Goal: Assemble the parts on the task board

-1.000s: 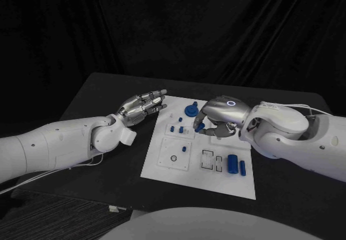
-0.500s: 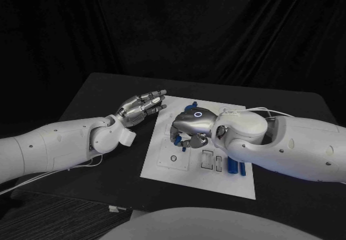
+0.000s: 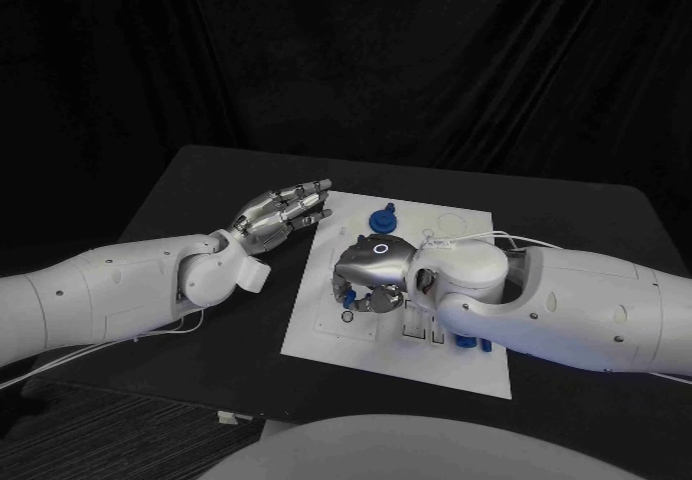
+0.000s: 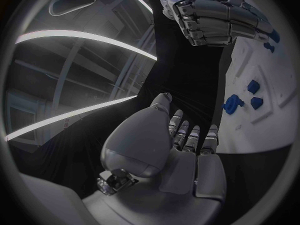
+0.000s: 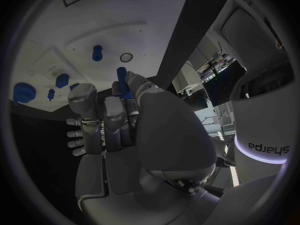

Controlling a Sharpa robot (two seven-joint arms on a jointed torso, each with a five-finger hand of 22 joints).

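The white task board [image 3: 433, 368] lies mid-table. My right hand [image 3: 371, 277] hovers over its left middle and pinches a small blue peg [image 5: 122, 80] between thumb and a finger. Just beyond the peg's tip in the right wrist view are a round ringed hole [image 5: 126, 57] and a standing blue peg [image 5: 97, 52]. That hole [image 3: 346, 317] lies just below the hand in the head view. A blue round part [image 3: 382, 218] sits at the board's far edge. My left hand [image 3: 286, 214] hangs off the board's far left corner, fingers spread, holding nothing.
Blue cylinders [image 3: 464, 341] lie on the board's right side, partly under my right forearm, beside rectangular slots [image 3: 418, 325]. More blue pieces [image 4: 232, 104] stand near the far left corner. Black table [image 3: 216, 180] surrounds the board.
My right hand has carried the blue peg from over the board's middle leftward and nearer, down to the left-middle area by the ringed hole. The left hand has stayed put.
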